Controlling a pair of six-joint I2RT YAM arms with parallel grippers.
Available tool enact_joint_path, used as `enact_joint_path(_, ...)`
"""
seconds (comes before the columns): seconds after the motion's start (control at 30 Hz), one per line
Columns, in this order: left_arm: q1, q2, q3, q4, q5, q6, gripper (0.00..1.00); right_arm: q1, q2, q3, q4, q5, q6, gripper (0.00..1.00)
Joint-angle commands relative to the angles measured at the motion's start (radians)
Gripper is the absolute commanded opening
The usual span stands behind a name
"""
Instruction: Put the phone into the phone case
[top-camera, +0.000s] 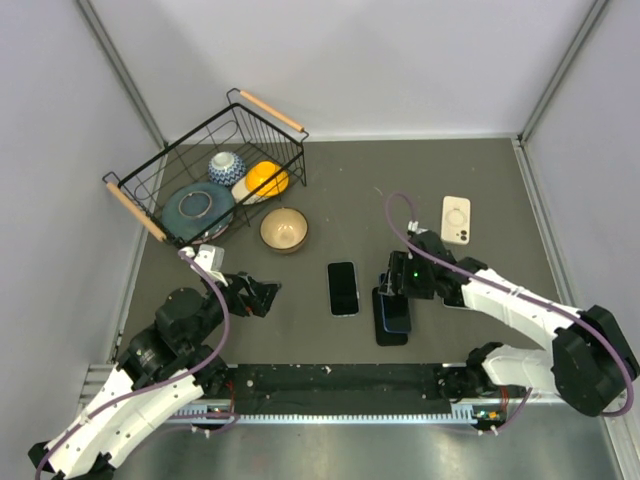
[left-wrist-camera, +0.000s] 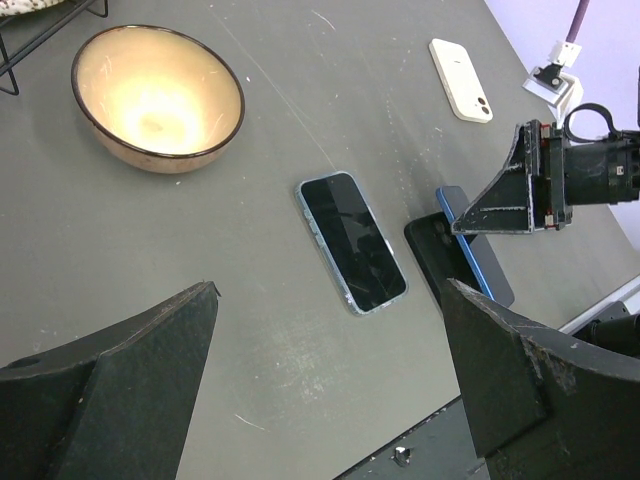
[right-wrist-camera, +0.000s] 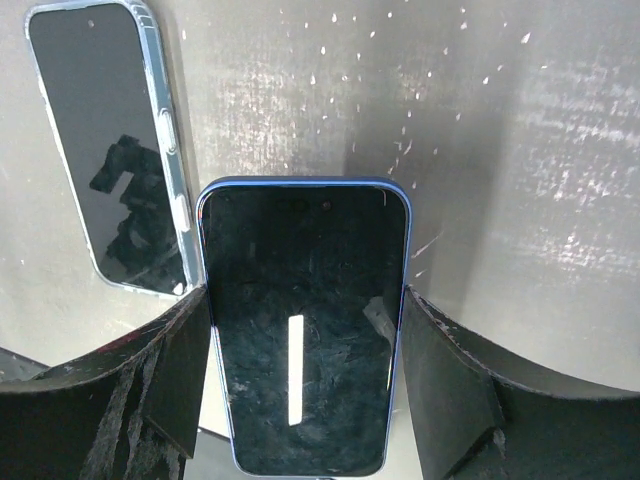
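My right gripper (top-camera: 393, 297) is shut on the long edges of a blue-edged phone (top-camera: 393, 312) with a black screen, and holds it low over the table; a dark shape lies under it. In the right wrist view the phone (right-wrist-camera: 303, 330) sits between both fingers (right-wrist-camera: 450, 390). A second black-screened phone in a clear case (top-camera: 343, 287) lies flat just left of it, seen too in the left wrist view (left-wrist-camera: 352, 241) and the right wrist view (right-wrist-camera: 110, 150). A white phone case (top-camera: 456, 219) lies back-up at the far right. My left gripper (top-camera: 262, 295) is open and empty.
A tan bowl (top-camera: 284, 229) stands behind the phones. A black wire basket (top-camera: 271, 111) with wooden handles holds a blue plate, a patterned bowl and a yellow item at the back left. A black rail runs along the table's near edge.
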Motion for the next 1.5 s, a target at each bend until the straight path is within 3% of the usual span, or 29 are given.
enact_joint_path(0.0, 0.002, 0.013, -0.005, 0.044, -0.010, 0.005, 0.99, 0.046, -0.068, -0.025, 0.121, 0.032, 0.106, 0.38)
enact_joint_path(0.5, 0.002, 0.018, -0.012, 0.055, -0.004, 0.002, 0.99, 0.130, -0.047, -0.050, 0.104, 0.178, 0.121, 0.38)
enact_joint_path(1.07, 0.002, 0.016, -0.018, 0.067, 0.010, 0.008, 0.99, 0.192, -0.012, -0.051, 0.082, 0.215, 0.112, 0.42)
enact_joint_path(1.37, 0.002, 0.025, -0.018, 0.068, 0.007, 0.008, 0.99, 0.213, 0.011, -0.033, 0.049, 0.247, 0.098, 0.50)
enact_joint_path(1.47, 0.002, 0.033, -0.017, 0.067, 0.003, 0.008, 0.99, 0.221, 0.004, -0.027, 0.047, 0.247, 0.095, 0.58)
